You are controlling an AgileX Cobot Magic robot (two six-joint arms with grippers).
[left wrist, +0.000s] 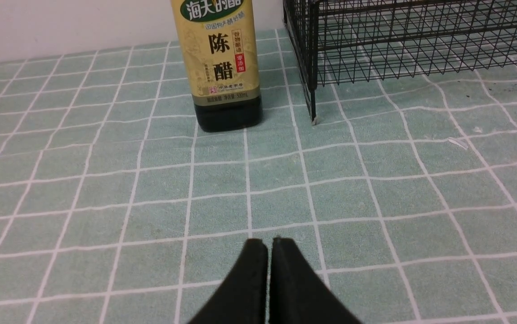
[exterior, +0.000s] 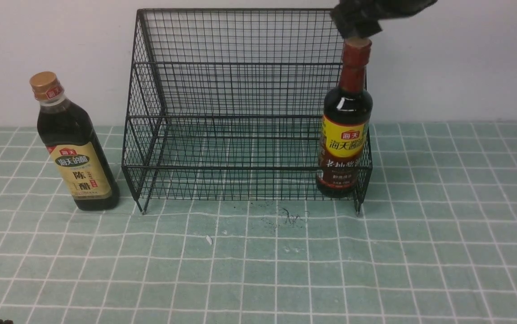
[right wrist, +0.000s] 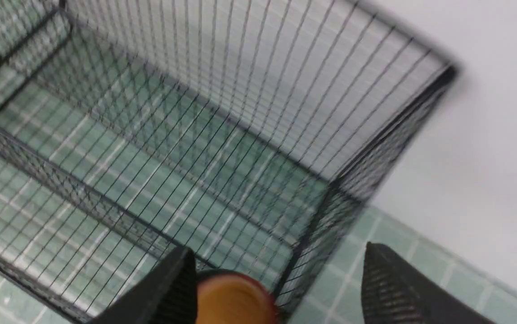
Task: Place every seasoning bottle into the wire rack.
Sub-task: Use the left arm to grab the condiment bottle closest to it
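The long-necked bottle (exterior: 345,130) is standing upright at the right end of the wire rack (exterior: 240,90), seemingly inside the lower tier. The right gripper (right wrist: 277,252) is being held spread wide just above its cap, pinching nothing. The gold-capped bottle (exterior: 76,153) is being borne upright by the table (exterior: 258,270), just left of the rack. The left gripper (left wrist: 269,245) is being held pressed together, empty, over the table.
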